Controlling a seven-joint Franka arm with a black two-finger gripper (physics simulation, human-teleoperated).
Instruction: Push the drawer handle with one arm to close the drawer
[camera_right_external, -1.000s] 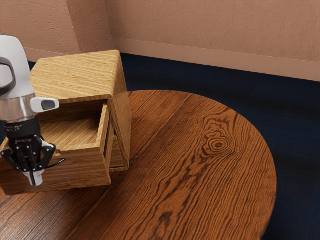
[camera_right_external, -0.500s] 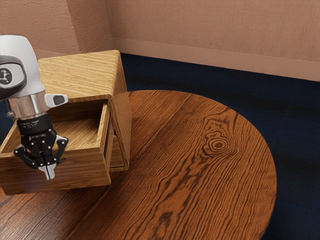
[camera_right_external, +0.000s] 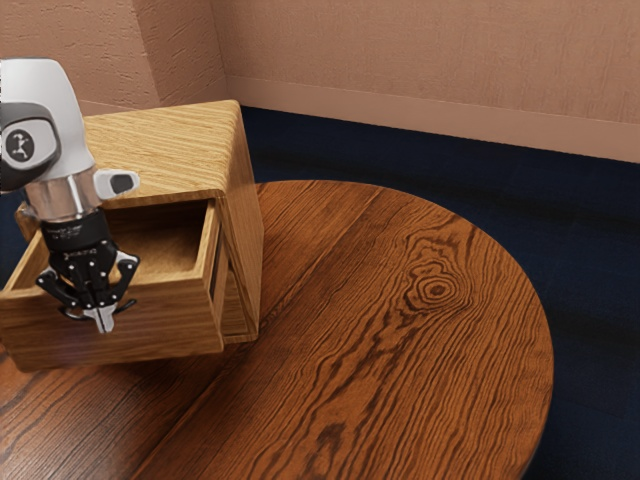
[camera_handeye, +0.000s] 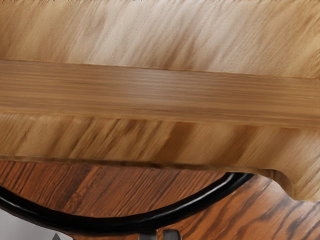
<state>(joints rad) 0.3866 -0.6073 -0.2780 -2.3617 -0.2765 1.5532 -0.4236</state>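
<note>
Our end effector, a black two-finger gripper with pale tips (camera_right_external: 105, 322), stands in front of the drawer with its fingers brought together and nothing held between them. It points down and tilts slightly, low before the drawer's front, at the black curved bar handle (camera_handeye: 110, 224). The white arm with grey joint covers (camera_right_external: 65, 110) comes in from the exterior view's left.

Compared with the earlier frames, the brown wooden drawer with a flat front (camera_right_external: 160, 335) sits further into the light wooden cabinet with rounded edges (camera_right_external: 180, 140), yet it is still well open, its inside in plain sight. Our end effector has moved along with it, toward the cabinet, and the cabinet stays where it was on the round, dark-grained wooden desk (camera_right_external: 350, 300).

In the wrist view we see what the exterior view largely hides behind our fingers: the handle's long bow, standing out from the drawer's front, with the desk's reddish grain in the gap between them. The exterior view gives us what the wrist view leaves out: the cabinet's top and side, the dark blue floor (camera_right_external: 590, 260) and the pinkish-brown wall (camera_right_external: 420, 60).
</note>
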